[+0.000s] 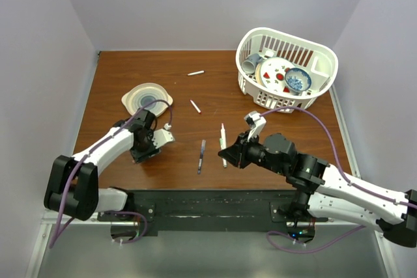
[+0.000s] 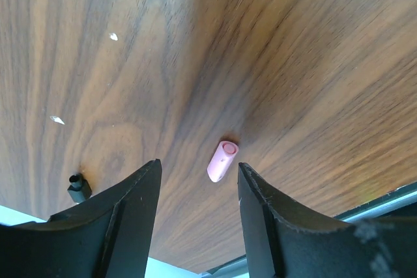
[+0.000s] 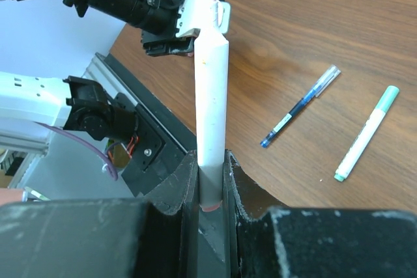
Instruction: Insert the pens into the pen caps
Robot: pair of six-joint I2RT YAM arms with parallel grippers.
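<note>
Wood-grain table (image 1: 130,69) between pale walls is hosting the action, and both arms are reaching in from the near edge. Over on the left side, the left gripper (image 2: 199,166) is hovering low above the bare wood with its jaws standing spread. A pink cap (image 2: 222,161) is lying on its side on the table in the gap between the two dark fingers (image 2: 130,226), touching neither, its open end pointing towards the camera. A small black piece (image 2: 79,188) is sitting on the wood just outside one finger.

Near the middle, the right gripper (image 3: 210,161) is pinching a white pen (image 3: 212,96) by its lower end. Its jaws are pressed tight on the barrel and the pen is standing up from the fingers, crosswise to them.

Loose on the table beside it, a blue pen (image 1: 202,156) and a white pen with a green cap (image 1: 223,140) are lying close together, roughly parallel, between the two grippers. Farther back, a short white pen (image 1: 195,105) is resting alone, and another white pen (image 1: 195,73) is lying beyond it, well apart. A pale dish (image 1: 147,99) is sitting just behind the left gripper, and a white basket (image 1: 270,99) holding crockery is standing at the far right.
</note>
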